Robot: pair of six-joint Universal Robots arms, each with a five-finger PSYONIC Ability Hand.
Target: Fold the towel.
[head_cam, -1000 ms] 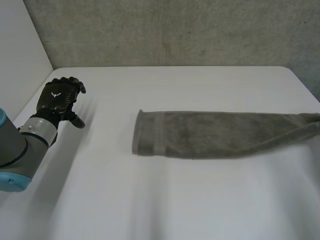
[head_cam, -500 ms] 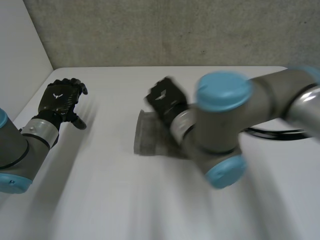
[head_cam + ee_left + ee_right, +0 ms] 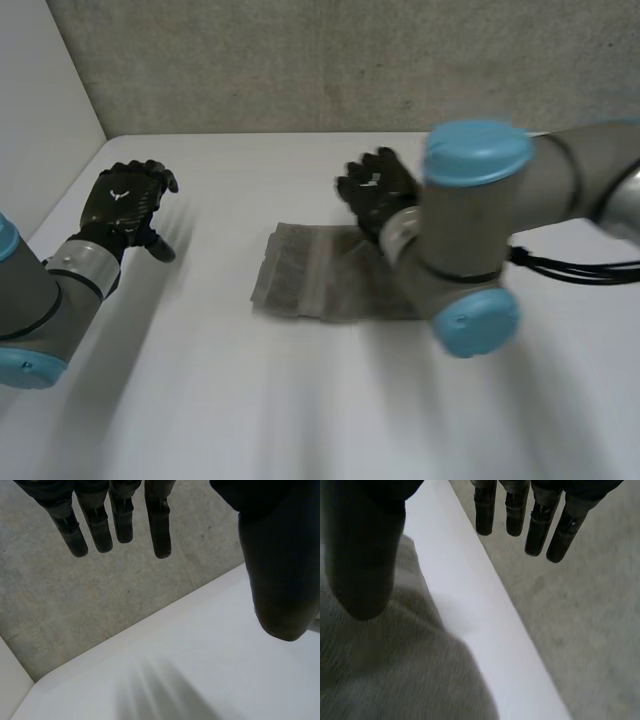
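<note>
The grey towel [image 3: 310,283] lies folded over on the white table [image 3: 220,390], near its middle. My right hand [image 3: 376,190] hovers above the towel's far edge with straight, spread fingers [image 3: 537,525] that hold nothing. In the right wrist view the towel [image 3: 405,665] lies under the palm and thumb, apart from the fingers. My left hand [image 3: 125,200] hangs over the table's left side, well away from the towel. Its fingers [image 3: 112,520] are straight and empty.
A grey concrete wall [image 3: 330,60] runs behind the table's far edge. A white panel [image 3: 40,110] stands at the left. My right arm [image 3: 480,230] reaches across the table's right half and covers part of the towel.
The right arm swept in from the right, carried the towel's right end over to the left and let go. The towel now lies shorter and doubled. The left hand stayed put.
</note>
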